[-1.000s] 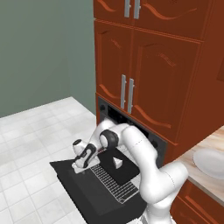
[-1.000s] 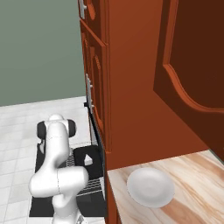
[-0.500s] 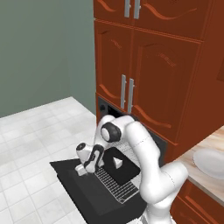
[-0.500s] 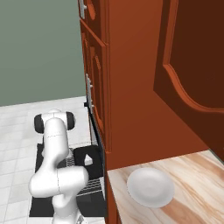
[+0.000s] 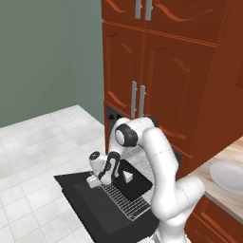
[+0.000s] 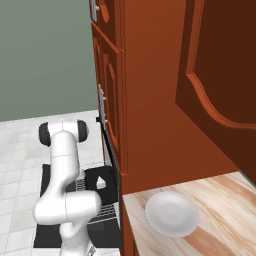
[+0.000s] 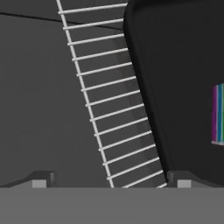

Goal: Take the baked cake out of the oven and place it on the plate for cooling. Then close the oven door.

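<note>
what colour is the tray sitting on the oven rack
Black. The flat tray on the wire rack shows best in the left base view.

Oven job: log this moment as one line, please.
oven door: open flat | cake: on black tray, wire rack pulled out | pincer: beside tray, open, empty | plate: bare on counter
</note>
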Robot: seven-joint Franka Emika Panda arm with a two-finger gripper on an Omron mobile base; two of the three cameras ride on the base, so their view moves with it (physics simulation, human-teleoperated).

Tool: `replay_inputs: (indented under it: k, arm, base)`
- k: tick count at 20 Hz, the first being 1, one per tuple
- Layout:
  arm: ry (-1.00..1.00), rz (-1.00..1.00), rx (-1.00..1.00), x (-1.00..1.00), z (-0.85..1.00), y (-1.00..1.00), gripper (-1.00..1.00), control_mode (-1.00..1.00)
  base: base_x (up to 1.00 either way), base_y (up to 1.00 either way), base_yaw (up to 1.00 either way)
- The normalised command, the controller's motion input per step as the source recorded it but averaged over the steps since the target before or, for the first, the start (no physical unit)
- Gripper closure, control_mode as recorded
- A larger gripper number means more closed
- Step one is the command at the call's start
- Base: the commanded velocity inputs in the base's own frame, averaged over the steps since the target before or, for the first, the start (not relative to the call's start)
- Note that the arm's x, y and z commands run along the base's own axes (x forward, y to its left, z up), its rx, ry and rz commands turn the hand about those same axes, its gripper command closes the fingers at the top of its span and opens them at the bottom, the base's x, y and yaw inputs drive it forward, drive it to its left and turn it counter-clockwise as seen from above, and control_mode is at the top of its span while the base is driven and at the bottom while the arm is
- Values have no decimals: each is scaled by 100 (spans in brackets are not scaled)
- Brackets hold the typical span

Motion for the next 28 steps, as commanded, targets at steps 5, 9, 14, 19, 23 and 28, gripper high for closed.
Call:
replay_inputs:
  k: [5, 9, 14, 19, 23, 28]
  arm:
    - [0, 0, 0, -13, 30, -6, -100, -100]
    - [-2, 0, 0, -15, 20, -8, -100, -100]
    - [0, 0, -1, -2, 14, -16, -100, -100]
    - [-2, 0, -13, 0, 0, -23, -100, -100]
    - [-4, 0, -16, 0, 0, -24, -100, -100]
    - [-3, 0, -9, 0, 0, -16, -100, -100]
  base:
    - [0, 0, 0]
    - [0, 0, 0]
    - [0, 0, 0]
    - [0, 0, 0]
    - [0, 0, 0]
    - [0, 0, 0]
